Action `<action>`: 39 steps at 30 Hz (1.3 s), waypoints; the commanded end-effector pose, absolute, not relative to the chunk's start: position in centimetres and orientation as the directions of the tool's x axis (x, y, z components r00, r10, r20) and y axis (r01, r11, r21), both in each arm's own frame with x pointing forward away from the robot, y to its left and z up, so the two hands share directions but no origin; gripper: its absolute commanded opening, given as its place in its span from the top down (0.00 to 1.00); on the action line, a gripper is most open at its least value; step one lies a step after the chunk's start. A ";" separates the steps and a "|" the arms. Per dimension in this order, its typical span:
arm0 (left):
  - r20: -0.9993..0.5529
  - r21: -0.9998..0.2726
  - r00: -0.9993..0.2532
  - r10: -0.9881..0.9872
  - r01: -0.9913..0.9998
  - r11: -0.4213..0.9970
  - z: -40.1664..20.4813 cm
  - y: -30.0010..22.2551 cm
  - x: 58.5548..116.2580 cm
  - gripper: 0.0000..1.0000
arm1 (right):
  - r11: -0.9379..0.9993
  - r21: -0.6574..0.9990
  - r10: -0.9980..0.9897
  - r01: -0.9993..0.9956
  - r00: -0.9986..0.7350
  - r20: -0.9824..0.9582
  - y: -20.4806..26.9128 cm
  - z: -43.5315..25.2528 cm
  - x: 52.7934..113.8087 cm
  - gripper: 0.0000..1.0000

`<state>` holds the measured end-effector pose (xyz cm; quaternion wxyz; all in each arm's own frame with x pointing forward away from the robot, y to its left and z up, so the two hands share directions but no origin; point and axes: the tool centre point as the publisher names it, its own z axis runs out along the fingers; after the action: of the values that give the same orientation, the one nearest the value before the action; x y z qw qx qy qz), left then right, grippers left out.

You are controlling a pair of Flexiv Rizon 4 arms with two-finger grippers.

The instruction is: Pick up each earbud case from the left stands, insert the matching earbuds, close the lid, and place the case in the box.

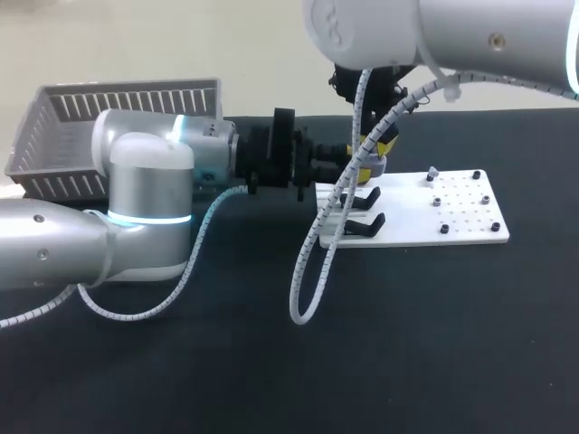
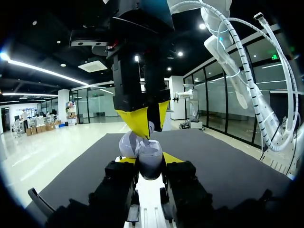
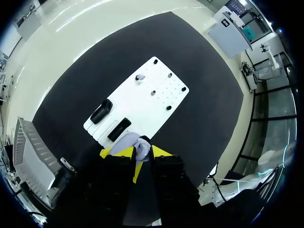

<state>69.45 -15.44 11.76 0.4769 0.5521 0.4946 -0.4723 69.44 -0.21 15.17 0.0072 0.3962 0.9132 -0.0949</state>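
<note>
My left gripper [image 2: 151,162] is shut on a pale lavender earbud case [image 2: 152,166], held upright with its lid [image 2: 127,143] open, just above the white board [image 1: 457,228]. My right gripper [image 2: 143,124] comes down from above, right over the open case, shut on a small grey earbud [image 3: 141,149]. In the head view both grippers meet near the board's left end [image 1: 366,167]. Two black stands [image 3: 100,111] [image 3: 118,129] on the board show nothing on them. Another grey earbud [image 1: 432,172] sits on a peg at the board's far edge.
A grey slatted basket [image 1: 54,136] stands at the back left, behind my left arm. Several small black pegs [image 1: 443,229] dot the board's right half. My right arm's white cable [image 1: 312,271] hangs down over the board's left end.
</note>
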 end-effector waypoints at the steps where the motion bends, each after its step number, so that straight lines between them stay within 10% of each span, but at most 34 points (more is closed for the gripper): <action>1: -0.993 0.064 0.069 0.092 0.997 -0.053 11.8 -15.4 69.2 1.00 | 0.667 -0.164 0.723 0.727 -0.684 -0.092 -0.3 14.7 69.4 1.00; 6: -0.993 0.064 0.069 0.092 0.997 -0.053 11.8 -15.4 69.2 1.00 | 0.668 -0.161 0.724 0.726 -0.685 -0.083 -0.5 14.4 69.4 0.87; 10: -0.993 0.064 0.069 0.092 0.997 -0.053 11.8 -15.4 69.2 1.00 | 0.672 -0.147 0.724 0.726 -0.686 -0.071 -0.5 14.3 69.1 0.52; 11: -0.993 0.064 0.069 0.092 0.997 -0.053 11.8 -15.4 69.2 1.00 | 0.673 -0.144 0.724 0.726 -0.686 -0.071 -0.5 14.4 69.0 0.22; 13: -0.993 0.064 0.069 0.092 0.997 -0.053 11.8 -15.4 69.2 1.00 | 0.674 -0.134 0.724 0.726 -0.686 -0.071 -0.6 14.6 68.7 0.00; 39: -0.993 0.064 0.069 0.092 0.997 -0.053 11.8 -15.4 69.2 1.00 | 0.851 0.197 0.518 0.487 -0.714 -0.472 -8.4 19.2 63.5 0.00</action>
<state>69.38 -15.48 11.87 0.4769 0.5527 0.4932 -0.4730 65.17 -5.96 19.60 0.1583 0.3049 0.9319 -0.1167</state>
